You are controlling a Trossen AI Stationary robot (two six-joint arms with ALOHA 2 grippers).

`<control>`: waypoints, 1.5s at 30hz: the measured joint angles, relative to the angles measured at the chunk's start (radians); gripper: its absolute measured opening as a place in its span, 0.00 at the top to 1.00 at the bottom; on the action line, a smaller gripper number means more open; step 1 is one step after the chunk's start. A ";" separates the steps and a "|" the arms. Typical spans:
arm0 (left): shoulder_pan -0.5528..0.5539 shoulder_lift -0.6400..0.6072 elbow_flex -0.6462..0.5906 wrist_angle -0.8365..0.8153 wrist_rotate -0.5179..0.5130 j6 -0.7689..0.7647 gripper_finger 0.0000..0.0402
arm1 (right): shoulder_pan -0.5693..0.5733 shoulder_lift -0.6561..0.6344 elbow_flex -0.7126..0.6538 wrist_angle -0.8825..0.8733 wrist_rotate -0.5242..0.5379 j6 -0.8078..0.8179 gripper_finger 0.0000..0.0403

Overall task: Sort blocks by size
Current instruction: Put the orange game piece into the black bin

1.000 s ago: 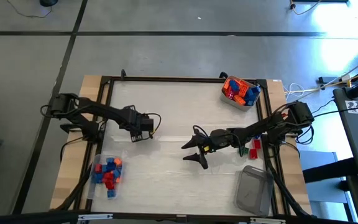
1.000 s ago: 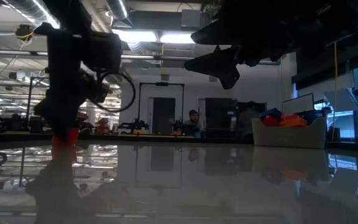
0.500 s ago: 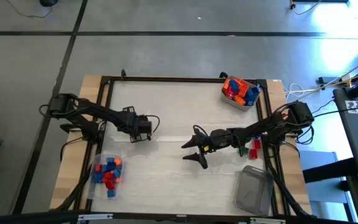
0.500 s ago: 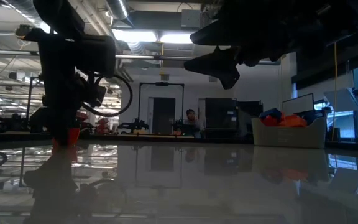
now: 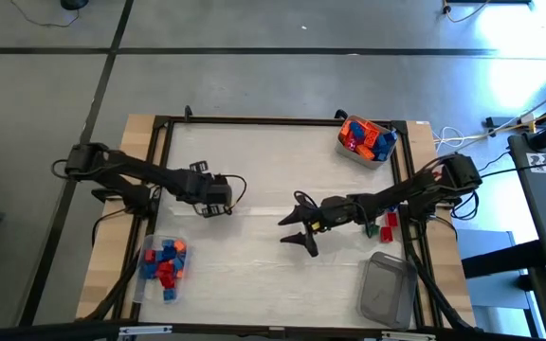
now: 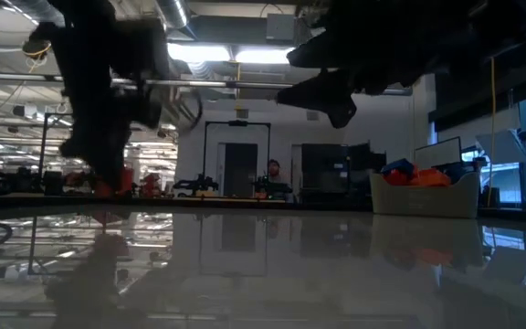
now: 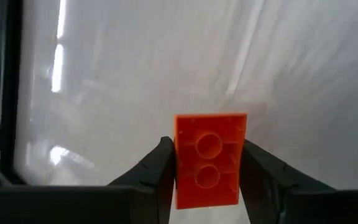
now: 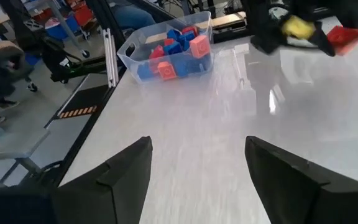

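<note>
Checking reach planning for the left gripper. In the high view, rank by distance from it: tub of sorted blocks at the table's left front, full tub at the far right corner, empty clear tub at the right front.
From the left gripper:
1. Clear tub of red and blue blocks, left front, just below it.
2. Grey tub heaped with orange and blue blocks, far right corner.
3. Empty clear tub, right front.

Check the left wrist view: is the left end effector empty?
No, an orange plastic toy brick sits clamped between the two dark fingers of the left end effector.

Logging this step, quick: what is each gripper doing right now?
Left gripper: shut on an orange block.
Right gripper: open, holding nothing.
</note>
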 joint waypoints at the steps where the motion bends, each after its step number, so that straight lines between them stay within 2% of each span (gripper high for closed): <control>1: -0.013 -0.024 0.009 0.007 0.007 -0.008 0.68 | 0.000 -0.016 0.000 -0.022 0.004 -0.007 0.36; 6: -0.082 -0.157 0.029 0.140 0.087 -0.010 0.69 | 0.001 -0.102 0.000 -0.165 0.065 -0.052 0.36; 11: -0.151 -0.254 0.029 0.370 0.150 0.018 0.68 | 0.001 -0.139 0.000 -0.167 0.109 -0.172 0.36; 14: -0.184 -0.275 0.029 0.501 0.186 0.041 0.67 | 0.001 -0.140 0.000 -0.110 0.125 -0.316 0.36; 19: -0.213 -0.271 0.029 0.696 0.248 0.066 0.68 | 0.002 -0.130 0.000 -0.003 0.171 -0.652 0.36; 22: -0.220 -0.270 0.029 0.761 0.275 0.064 0.68 | 0.002 -0.130 0.000 0.066 0.184 -0.828 0.36; 29: -0.220 -0.270 0.029 0.941 0.316 0.036 0.68 | 0.002 -0.102 0.021 0.209 0.188 -1.114 0.36; 33: -0.220 -0.269 0.029 1.016 0.318 0.014 0.68 | 0.008 -0.053 0.097 0.213 0.206 -1.208 0.36; 36: -0.220 -0.269 0.029 1.037 0.320 0.009 0.68 | 0.013 -0.015 0.157 0.211 0.271 -1.268 0.36; 45: -0.226 -0.269 0.029 1.080 0.323 -0.014 0.68 | 0.014 0.044 0.245 0.211 0.290 -1.363 0.36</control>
